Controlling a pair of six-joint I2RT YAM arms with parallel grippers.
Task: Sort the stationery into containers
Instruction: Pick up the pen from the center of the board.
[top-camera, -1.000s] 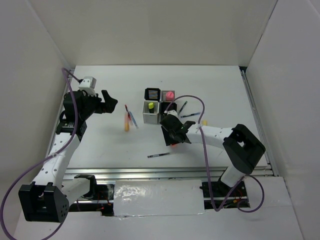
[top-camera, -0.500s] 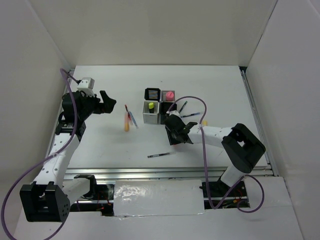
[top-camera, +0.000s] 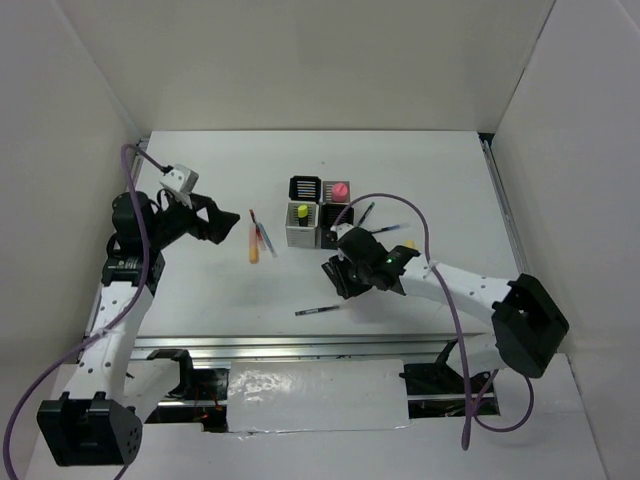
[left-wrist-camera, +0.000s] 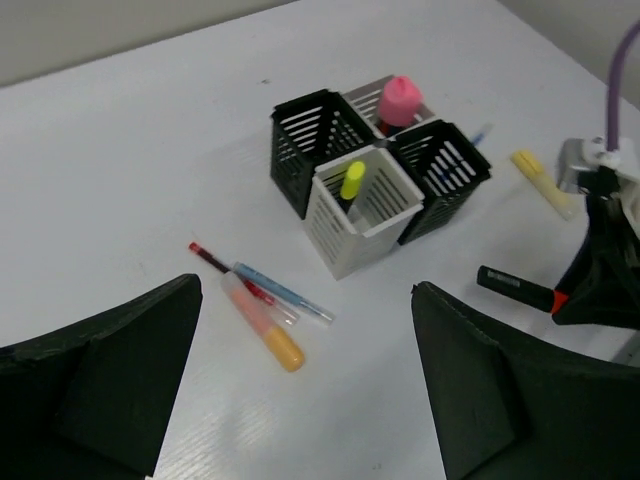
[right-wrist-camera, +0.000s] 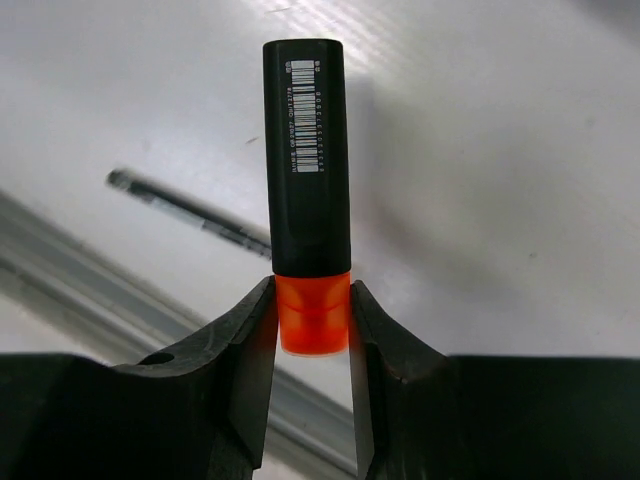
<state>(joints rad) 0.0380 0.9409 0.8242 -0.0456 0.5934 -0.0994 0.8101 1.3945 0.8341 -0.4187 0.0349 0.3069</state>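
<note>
My right gripper (right-wrist-camera: 312, 315) is shut on the orange end of a black-bodied highlighter (right-wrist-camera: 307, 190), which points away from the jaws, low over the table. From above, this gripper (top-camera: 340, 278) sits just in front of the containers (top-camera: 305, 236). A pink highlighter (top-camera: 340, 189) stands in one cup and a yellow one (left-wrist-camera: 351, 181) in the white cup (left-wrist-camera: 372, 222). My left gripper (left-wrist-camera: 305, 380) hangs open and empty above an orange highlighter (left-wrist-camera: 265, 325) and two thin pens (left-wrist-camera: 285, 293).
A thin dark pen (top-camera: 318, 311) lies near the front rail (top-camera: 300, 345). More pens (top-camera: 378, 231) and a pale yellow highlighter (left-wrist-camera: 543, 182) lie to the right of the cups. White walls enclose the table on three sides.
The right jaws have closed onto the highlighter's orange end, and the right arm's elbow has swung out to the right. The left gripper has drifted slightly rightwards, still open.
</note>
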